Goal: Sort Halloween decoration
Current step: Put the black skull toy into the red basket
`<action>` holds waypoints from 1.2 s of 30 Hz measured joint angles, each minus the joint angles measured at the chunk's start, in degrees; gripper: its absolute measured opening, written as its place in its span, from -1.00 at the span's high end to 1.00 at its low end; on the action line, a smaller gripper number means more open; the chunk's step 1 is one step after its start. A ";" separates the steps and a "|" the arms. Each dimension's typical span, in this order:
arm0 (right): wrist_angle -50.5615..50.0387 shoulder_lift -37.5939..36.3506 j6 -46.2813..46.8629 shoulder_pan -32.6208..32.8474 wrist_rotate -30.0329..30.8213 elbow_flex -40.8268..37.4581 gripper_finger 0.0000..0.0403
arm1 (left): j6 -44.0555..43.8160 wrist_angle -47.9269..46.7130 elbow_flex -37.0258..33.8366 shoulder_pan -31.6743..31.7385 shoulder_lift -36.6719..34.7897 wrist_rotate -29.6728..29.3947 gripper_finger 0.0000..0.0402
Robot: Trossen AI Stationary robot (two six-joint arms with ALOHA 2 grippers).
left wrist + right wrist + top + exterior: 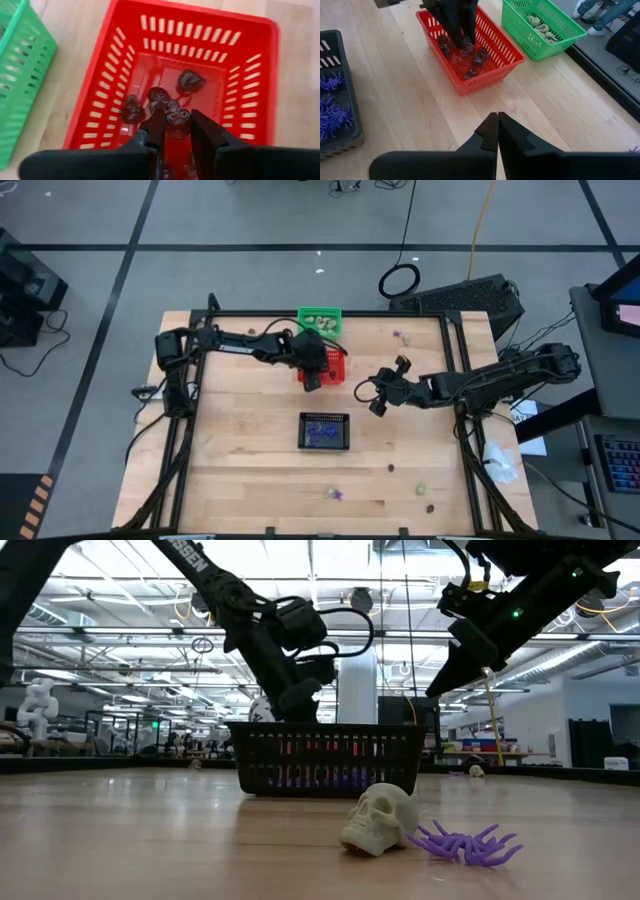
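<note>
My left gripper (175, 131) reaches down into the red basket (250, 75), shut on one dark brown trinket (178, 121). Several more dark brown trinkets (190, 81) lie on the basket's floor. Pale cream trinkets (540, 25) lie in the green basket (320, 318), and purple spiders (330, 107) in the black basket (325, 430). A cream skull (380, 820) and a purple spider (465, 843) lie loose near the table's front edge. My right gripper (497, 125) hangs shut above bare wood, to the right of the red basket. My left gripper pinches the dark brown trinket by its two sides (170, 120) between its two fingertips (156, 125). The fingers slant down into the red basket from above. Whether the trinket touches the others beneath it, I cannot tell.
The green basket stands at the far edge, right behind the red one (335, 368). Loose trinkets lie near the front right: one purple (337, 494), one cream (421, 489), and brown ones (430, 507). Another purple one (397, 335) lies at the far right.
</note>
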 joint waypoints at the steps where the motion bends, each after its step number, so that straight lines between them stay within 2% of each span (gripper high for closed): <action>1: -0.02 0.00 0.00 0.00 -0.03 0.00 1.00 | 0.01 0.07 0.00 0.06 0.13 0.00 0.68; 8: -0.07 0.00 0.02 0.00 -0.53 0.00 1.00 | 0.24 0.31 0.02 -0.07 0.28 -0.02 0.29; 11: -0.76 0.00 -0.45 0.00 -4.57 0.00 1.00 | 1.62 0.28 0.00 -0.14 0.28 -0.04 0.21; 13: -0.89 0.00 -0.51 0.03 -6.13 0.14 1.00 | 1.98 0.32 0.00 -0.54 0.00 -0.05 0.26; 15: -2.00 0.00 -0.46 0.40 -6.21 0.83 1.00 | 3.71 0.97 0.00 -1.21 -0.58 -0.27 0.39; 20: -14.27 0.00 2.46 3.21 -6.35 6.56 1.00 | 6.44 3.28 -0.09 -3.24 -3.01 -0.67 0.89; 21: -17.58 0.00 4.04 4.00 -6.52 8.13 1.00 | 6.45 4.62 -0.44 -3.75 -3.60 -0.65 0.95; 25: -24.80 -0.03 9.69 7.71 -8.64 11.97 1.00 | 5.73 13.48 -3.89 -6.25 -5.84 -0.56 0.97; 31: -28.41 0.67 20.26 14.47 -13.80 12.37 1.00 | 0.95 27.90 -13.17 -9.81 -10.36 -0.24 1.00; 36: -28.86 4.38 30.89 21.45 -16.41 12.37 1.00 | -2.48 37.66 -20.76 -13.19 -14.92 -0.09 1.00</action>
